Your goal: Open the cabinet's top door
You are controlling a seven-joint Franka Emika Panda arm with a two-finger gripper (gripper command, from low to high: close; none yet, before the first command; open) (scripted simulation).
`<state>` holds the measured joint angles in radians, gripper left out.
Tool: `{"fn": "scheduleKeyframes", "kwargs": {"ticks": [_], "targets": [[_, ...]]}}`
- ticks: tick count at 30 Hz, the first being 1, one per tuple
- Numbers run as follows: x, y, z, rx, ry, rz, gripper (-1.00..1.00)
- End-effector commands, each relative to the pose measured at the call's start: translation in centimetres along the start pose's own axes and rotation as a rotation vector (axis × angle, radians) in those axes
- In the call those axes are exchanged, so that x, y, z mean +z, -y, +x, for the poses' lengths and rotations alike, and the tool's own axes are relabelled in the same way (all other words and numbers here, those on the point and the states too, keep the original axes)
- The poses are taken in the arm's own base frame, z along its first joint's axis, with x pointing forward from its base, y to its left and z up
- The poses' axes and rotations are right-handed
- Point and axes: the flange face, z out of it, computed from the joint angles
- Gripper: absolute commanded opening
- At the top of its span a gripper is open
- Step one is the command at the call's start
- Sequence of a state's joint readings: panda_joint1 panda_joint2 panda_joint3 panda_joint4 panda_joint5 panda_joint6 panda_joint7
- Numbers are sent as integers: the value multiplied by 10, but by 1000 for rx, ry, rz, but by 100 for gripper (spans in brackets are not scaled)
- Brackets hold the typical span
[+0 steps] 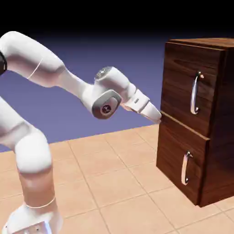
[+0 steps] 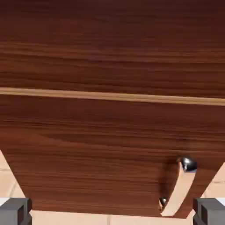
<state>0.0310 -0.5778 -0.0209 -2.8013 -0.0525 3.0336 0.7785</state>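
Cabinet [image 1: 196,119] stands right of the arm on the tiled surface [image 1: 114,183]. Top door [image 1: 187,87] shut. Gripper [image 1: 157,118] near the seam between the 2 panels, fingers [image 2: 15,211] spread wide, empty. Judgement: rigid hinged panel; grip its slick curved silver handle [image 1: 195,93] mid-bar.

1. Fills most of the picture: dark wood front of the cabinet [image 2: 110,52], with a pale seam [image 2: 110,96] running across between two panels.
2. Lower right: curved silver handle [image 2: 179,186] on one panel.
3. Bottom corners: grey fingertips [image 2: 15,211], set wide apart, over pale floor tiles [image 2: 9,180].
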Motion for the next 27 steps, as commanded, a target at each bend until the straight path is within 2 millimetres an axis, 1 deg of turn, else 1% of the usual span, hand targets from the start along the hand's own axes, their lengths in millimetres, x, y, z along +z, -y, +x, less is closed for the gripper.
{"fn": "scheduleKeyframes", "kwargs": {"ticks": [1,7,14,20,27], "targets": [[-4,5,1,-6,-6,9,100],[-25,28,9,-37,-49,62,100],[-50,45,18,-62,-106,121,100],[-67,51,26,-73,-161,169,100],[-81,51,37,-74,-229,226,100]]}}
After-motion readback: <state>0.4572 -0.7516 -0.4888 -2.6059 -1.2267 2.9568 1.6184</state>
